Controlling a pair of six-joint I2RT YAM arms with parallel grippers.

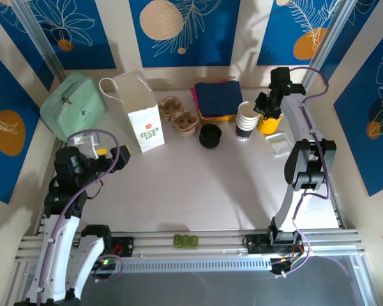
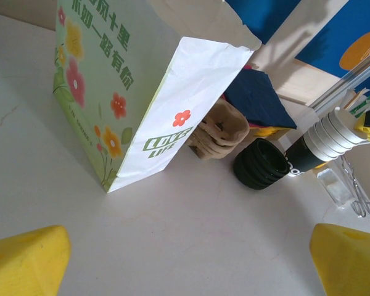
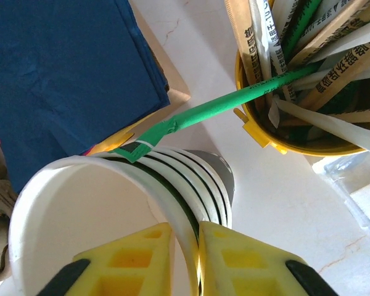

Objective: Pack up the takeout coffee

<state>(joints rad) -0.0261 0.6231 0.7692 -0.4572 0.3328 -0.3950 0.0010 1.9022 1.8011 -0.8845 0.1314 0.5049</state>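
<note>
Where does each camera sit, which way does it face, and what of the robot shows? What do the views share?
Top external: above and behind the bases, looking down on the table; left arm and right arm in view.
Left wrist: low over the table, facing the bag; open left pincer, yellow fingers in the bottom corners.
Right wrist: above the cups, looking down; right pincer clamps the top cup's wall.
Shared: all three show the cups; top and left wrist also share the bag, lids and carrier.
</note>
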